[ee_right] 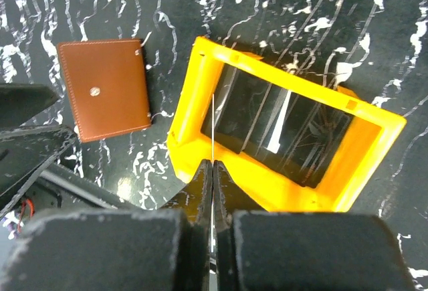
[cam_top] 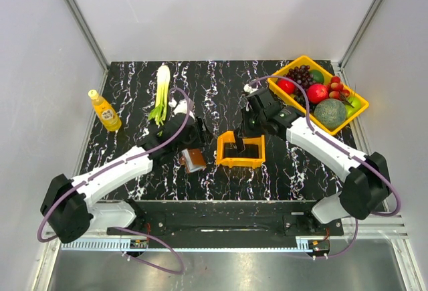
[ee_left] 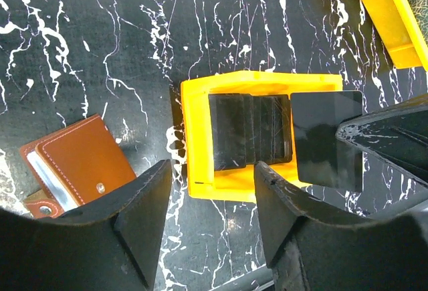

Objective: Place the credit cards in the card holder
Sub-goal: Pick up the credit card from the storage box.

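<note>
The card holder (ee_left: 83,160) is a brown wallet lying flat on the marble left of a small orange bin (ee_left: 199,137); a pale card edge shows at its left side. Several dark glossy credit cards (ee_left: 251,134) lie stacked inside the bin. My left gripper (ee_left: 210,201) hovers open just to the left of the bin, with nothing between its fingers and the wallet to its left. My right gripper (ee_right: 212,166) is shut on one credit card (ee_right: 212,127), seen edge-on, held upright over the middle of the bin. From the left wrist this held card (ee_left: 328,137) hangs over the bin's right end.
A yellow tray (cam_top: 352,109) of fruit sits at the back right. A yellow bottle (cam_top: 105,110) stands at the left, and a leek (cam_top: 161,90) lies at the back. White walls enclose the table on three sides.
</note>
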`<state>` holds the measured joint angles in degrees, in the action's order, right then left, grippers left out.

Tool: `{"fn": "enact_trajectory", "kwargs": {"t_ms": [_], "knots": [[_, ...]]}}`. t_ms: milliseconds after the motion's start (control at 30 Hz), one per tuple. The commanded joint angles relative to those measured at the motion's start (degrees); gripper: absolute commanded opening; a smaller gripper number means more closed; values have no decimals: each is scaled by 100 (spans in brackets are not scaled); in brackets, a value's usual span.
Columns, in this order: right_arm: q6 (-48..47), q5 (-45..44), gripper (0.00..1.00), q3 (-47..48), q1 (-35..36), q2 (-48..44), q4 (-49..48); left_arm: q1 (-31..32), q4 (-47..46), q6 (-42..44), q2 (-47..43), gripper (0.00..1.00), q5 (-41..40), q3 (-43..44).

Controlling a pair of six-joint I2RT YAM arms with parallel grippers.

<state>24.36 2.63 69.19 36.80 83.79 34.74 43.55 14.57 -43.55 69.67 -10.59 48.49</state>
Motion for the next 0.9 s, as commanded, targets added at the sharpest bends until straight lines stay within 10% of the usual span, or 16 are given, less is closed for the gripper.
{"fn": "enact_trajectory", "kwargs": {"t_ms": [0, 567, 867], "knots": [[-176, 710, 0, 165, 56, -213, -21, -48, 151, 48, -366, 58, -224, -147], [104, 774, 0, 481, 1645, 180, -406, -883, 1532, -320, -1605, 42, -787, -1068], [244, 308, 0, 1009, 1875, 973, -477, -1358, 785, -356, -1562, 60, -101, -1764]]}}
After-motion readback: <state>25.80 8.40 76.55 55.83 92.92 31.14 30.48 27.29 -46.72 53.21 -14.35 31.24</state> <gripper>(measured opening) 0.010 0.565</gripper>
